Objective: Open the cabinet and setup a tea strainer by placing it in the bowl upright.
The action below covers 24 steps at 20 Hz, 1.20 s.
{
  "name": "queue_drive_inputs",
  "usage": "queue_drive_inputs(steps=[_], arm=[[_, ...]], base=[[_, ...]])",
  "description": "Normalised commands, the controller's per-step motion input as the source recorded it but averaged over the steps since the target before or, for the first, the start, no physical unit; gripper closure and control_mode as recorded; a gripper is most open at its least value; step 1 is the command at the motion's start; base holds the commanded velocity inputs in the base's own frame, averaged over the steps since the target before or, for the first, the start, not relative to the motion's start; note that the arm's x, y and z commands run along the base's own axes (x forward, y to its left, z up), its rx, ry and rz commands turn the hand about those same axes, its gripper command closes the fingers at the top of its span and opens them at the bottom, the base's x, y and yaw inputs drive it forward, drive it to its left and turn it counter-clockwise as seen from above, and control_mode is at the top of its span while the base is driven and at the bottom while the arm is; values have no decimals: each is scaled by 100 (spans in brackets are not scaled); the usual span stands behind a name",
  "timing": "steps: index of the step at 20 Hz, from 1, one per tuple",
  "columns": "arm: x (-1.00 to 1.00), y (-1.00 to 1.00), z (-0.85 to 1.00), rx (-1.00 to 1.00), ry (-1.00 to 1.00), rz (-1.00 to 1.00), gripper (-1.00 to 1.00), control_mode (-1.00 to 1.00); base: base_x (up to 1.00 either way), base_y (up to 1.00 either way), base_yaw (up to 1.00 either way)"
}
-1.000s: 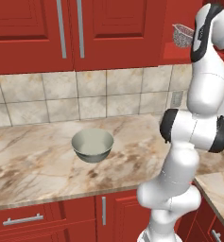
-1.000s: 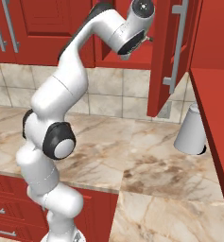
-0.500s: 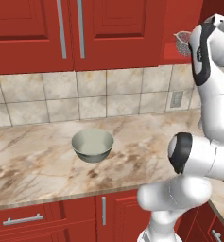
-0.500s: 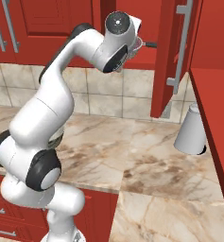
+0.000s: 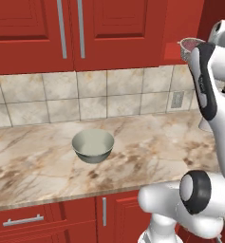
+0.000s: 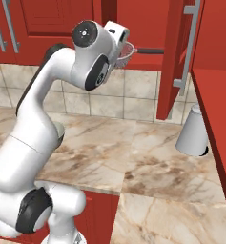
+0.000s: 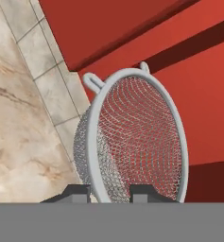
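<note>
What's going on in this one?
The white arm has the tea strainer up high by the open cabinet. The strainer's rim sits between the gripper fingertips, its dark handle pointing toward the cabinet door. The bowl sits on the marble counter, with nothing in it yet. A grey cup stands upside down near the door.

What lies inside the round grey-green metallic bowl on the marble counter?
The round grey-green metallic bowl sits on the marble counter with nothing visible inside, just its smooth inner wall. The near rim covers part of its bottom, so that part cannot be checked.
</note>
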Motion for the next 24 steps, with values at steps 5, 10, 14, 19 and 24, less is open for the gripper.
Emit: queue_drive_inputs(steps=[5, 10, 14, 19, 24], arm=[[-96, 13, 27, 0, 0, -11, 100, -100], [-98, 19, 4, 0, 4, -9, 100, -100], [-94, 42, 0, 1, 11, -7, 100, -100], [-59, 55, -27, 4, 3, -6, 100, -100], [-27, 88, -46, 0, 7, -2, 100, -100]], base=[[0, 0, 0], [0, 0, 0], [0, 0, 0], [0, 0, 0], [0, 0, 0]])
